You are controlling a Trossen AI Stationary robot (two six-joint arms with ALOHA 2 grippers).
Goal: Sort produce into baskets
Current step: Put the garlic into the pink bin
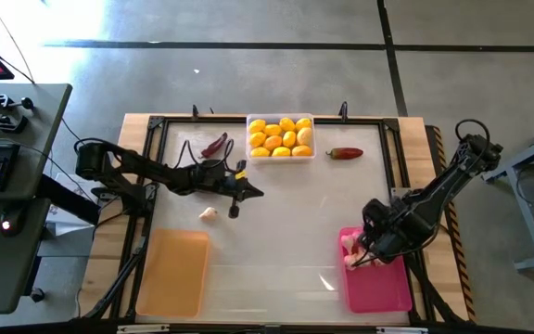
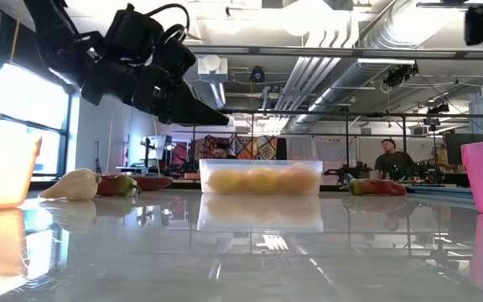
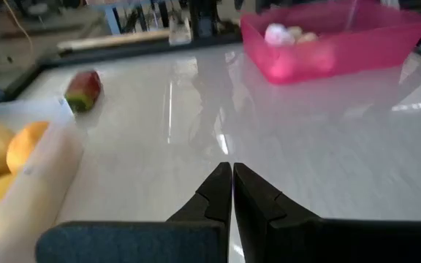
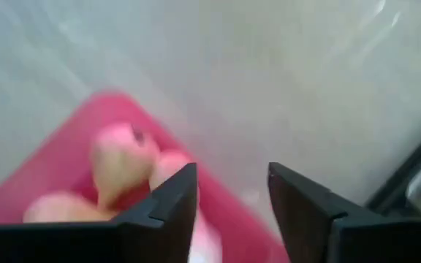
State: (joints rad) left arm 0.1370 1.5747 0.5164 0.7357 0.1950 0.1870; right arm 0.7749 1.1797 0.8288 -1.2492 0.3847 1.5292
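Hovering over the far end of the pink tray (image 1: 378,288) at the near right of the table, the right gripper (image 4: 231,191) is seen with its fingers parted and nothing between them; garlic bulbs (image 4: 120,162) lie in the tray just below. The orange tray (image 1: 174,271) sits at the near left, and appears empty, though the overhead view is too coarse for certainty. Farther in, one garlic bulb (image 1: 209,212) is left on the table, just beside the left gripper (image 1: 248,192), whose fingers are pressed together on nothing. Beyond it, red chili peppers (image 1: 213,146) lie at the far left, a clear tray (image 1: 281,137) full of lemons (image 1: 281,136) stands at the far middle, and another pepper (image 1: 345,153) lies to its right. For the drop to be finished well, the right gripper should be lifted straight up clear of the tray wall before it is swung toward that pepper. The peppers are best gripped across the middle, so that they hang level.
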